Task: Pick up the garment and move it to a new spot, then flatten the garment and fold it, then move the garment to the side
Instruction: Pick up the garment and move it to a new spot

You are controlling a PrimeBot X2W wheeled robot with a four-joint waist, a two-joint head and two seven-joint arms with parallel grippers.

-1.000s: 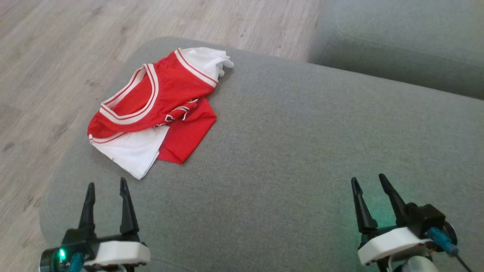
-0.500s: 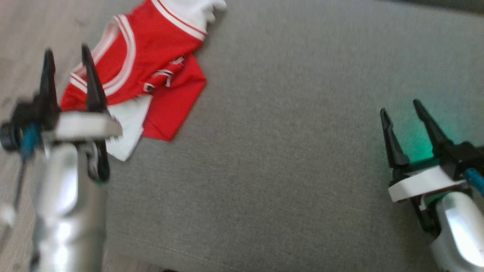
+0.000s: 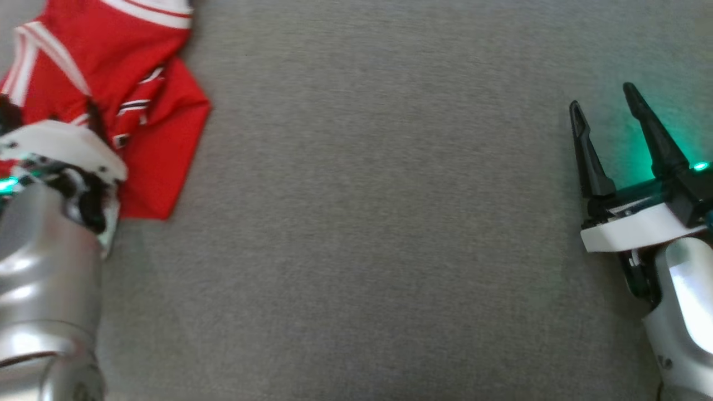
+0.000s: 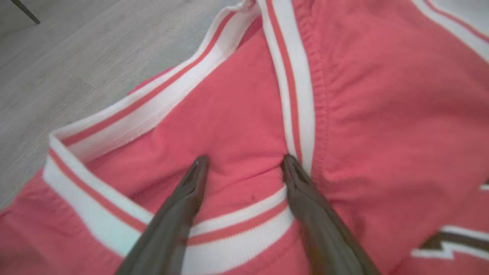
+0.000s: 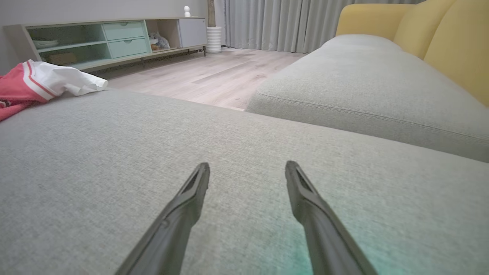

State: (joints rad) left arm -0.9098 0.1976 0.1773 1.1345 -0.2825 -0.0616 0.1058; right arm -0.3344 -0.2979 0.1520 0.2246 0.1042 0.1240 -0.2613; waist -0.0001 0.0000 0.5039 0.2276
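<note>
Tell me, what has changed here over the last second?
The left gripper reached forward and came down onto the jersey, its open jaws straddling red cloth beside the striped trim; nothing is gripped yet. The head camera also tipped down, so the jersey only seems to slide. The right gripper stayed open over the cushion, and the jersey lies crumpled as before.

L gripper (image 4: 244,162) at 9 o'clock of head view, jaws wide, tilted down. R gripper (image 3: 601,96) at 3 o'clock, jaws wide, pointing abt 11 o'clock.
</note>
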